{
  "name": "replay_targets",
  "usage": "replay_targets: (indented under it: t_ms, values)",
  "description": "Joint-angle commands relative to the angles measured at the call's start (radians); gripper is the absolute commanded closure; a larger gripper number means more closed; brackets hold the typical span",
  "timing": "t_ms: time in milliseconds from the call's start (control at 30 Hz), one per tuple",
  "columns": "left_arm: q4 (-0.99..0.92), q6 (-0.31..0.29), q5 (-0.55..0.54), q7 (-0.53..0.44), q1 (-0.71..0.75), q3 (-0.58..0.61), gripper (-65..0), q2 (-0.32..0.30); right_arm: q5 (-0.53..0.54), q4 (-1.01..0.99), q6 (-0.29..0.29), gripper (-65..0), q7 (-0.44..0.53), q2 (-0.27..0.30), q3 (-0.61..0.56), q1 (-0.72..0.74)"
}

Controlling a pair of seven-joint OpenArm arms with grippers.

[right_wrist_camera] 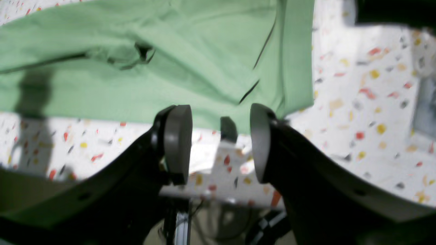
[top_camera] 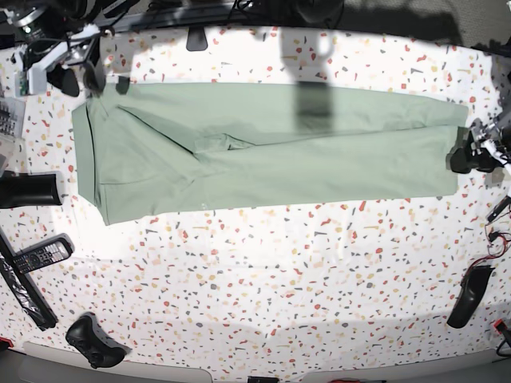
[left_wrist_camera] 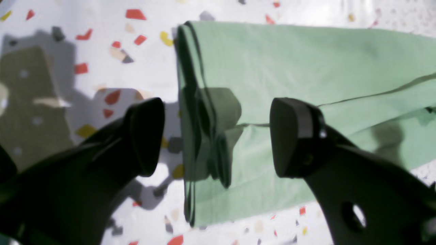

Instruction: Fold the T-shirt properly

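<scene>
1. Left wrist view: the left tool, two black padded fingers, is spread wide and holds nothing. It hangs over the stacked end edge of the pale sage-green soft cloth T-shirt. One finger sits over bare tabletop to the left, the other over cloth to the right. The white tabletop speckled with red, yellow and grey chips shows beyond the edge.

2. Right wrist view: the right tool has its grey pads partly apart with nothing between them. It hovers over the speckled tabletop just off the shirt's corner. A small dark opening, probably the collar area, puckers the cloth toward the left.

3. Base view: the T-shirt lies as a long band running left to right across the far half of the tabletop, already folded lengthwise, with a loose diagonal flap near its left end. A tool waits at each end.

4. Judgement: to do the next fold well, each tool should pinch every layer at its end edge, lift evenly, and carry one end squarely onto the other so edges align without wrinkles.
</scene>
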Motion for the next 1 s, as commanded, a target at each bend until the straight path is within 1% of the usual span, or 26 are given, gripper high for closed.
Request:
replay_targets:
  t_ms: [0,67,233,300,367,500,600,667,767,867,967]
  values:
    - [0.006,-0.004,0.005,-0.024,-0.014,-0.009,-44.5,-0.026,0.031,0.018,0.005,-26.0,0.01,0.008,0.005,-0.022]
    - [-0.01,-0.003,0.024,-0.018,-0.014,-0.009,-44.5,-0.023,0.039,0.018,0.005,-26.0,-0.01,0.008,0.005,-0.044]
    - [-0.113,-0.003,-0.006,0.005,-0.014,-0.008,-44.5,-0.007,0.039,0.018,0.005,-26.0,-0.011,0.008,0.005,-0.063]
    - [-0.158,-0.011,-0.045,0.035,-0.014,-0.008,-44.5,-0.002,0.039,0.018,0.005,-26.0,-0.011,0.008,0.005,-0.063]
    - [-0.194,-0.057,-0.084,0.066,-0.014,-0.008,-44.5,0.0,0.038,0.018,0.005,-26.0,-0.011,0.008,0.005,-0.063]
    - [-0.25,-0.09,-0.153,0.119,-0.014,-0.008,-44.5,0.0,0.038,0.018,0.005,-26.0,-0.011,0.008,0.005,-0.063]
    - [-0.259,-0.124,-0.236,0.212,-0.014,-0.008,-44.5,0.0,0.038,0.018,0.005,-26.0,-0.01,0.008,0.005,-0.063]
    - [-0.259,-0.125,-0.287,0.244,-0.014,-0.008,-44.5,0.0,0.038,0.018,0.005,-26.0,-0.01,0.008,0.005,-0.063]
    - [-0.259,-0.125,-0.286,0.251,-0.014,-0.008,-44.5,0.012,0.038,0.019,0.005,-26.0,-0.01,0.008,0.005,-0.063]
    - [-0.259,-0.125,-0.263,0.253,-0.014,-0.008,-44.5,0.045,0.038,0.019,0.005,-26.0,-0.01,0.008,0.005,-0.063]
    - [-0.258,-0.125,-0.264,0.253,-0.014,-0.008,-44.5,0.08,0.038,0.019,0.005,-26.0,-0.01,0.008,0.005,-0.063]
